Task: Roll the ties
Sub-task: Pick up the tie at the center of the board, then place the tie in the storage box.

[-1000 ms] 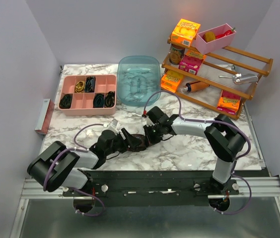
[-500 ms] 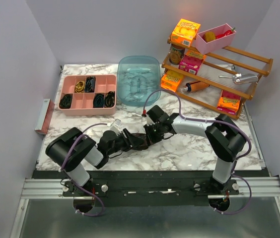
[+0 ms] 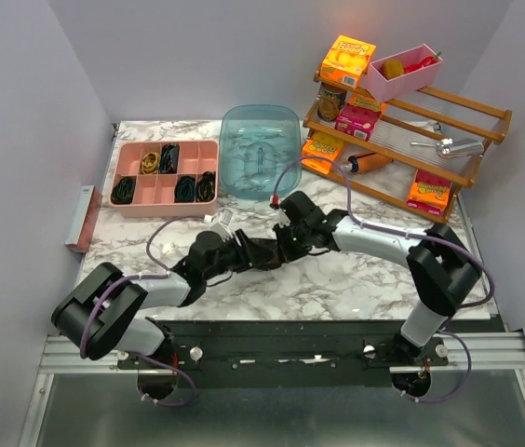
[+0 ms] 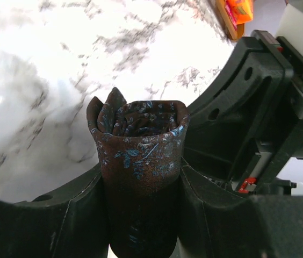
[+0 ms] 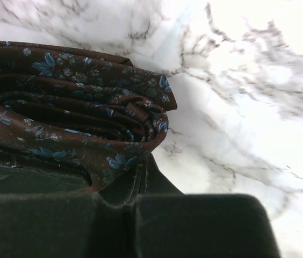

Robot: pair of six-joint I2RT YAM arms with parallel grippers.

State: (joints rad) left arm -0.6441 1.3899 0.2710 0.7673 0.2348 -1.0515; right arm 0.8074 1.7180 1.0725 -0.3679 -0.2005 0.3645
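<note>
Showing the rolled tie [image 4: 141, 129] clamped between the fingers of the left tool [image 4: 141, 185] at mid-tabletop [image 3: 337, 289], coil axis standing roughly upright, across those fingers. The right tool [image 5: 141, 185], fully closed, touches the coil from the opposite side.

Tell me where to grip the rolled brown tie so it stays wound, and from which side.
Grip the rolled brown tie across its outer wrap, pressing opposite curved sides, coming in from the side, across the coil's axis, as the left gripper does. The spiral end shows loose layers and a free corner; squeezing the sides likely keeps them wound.
</note>
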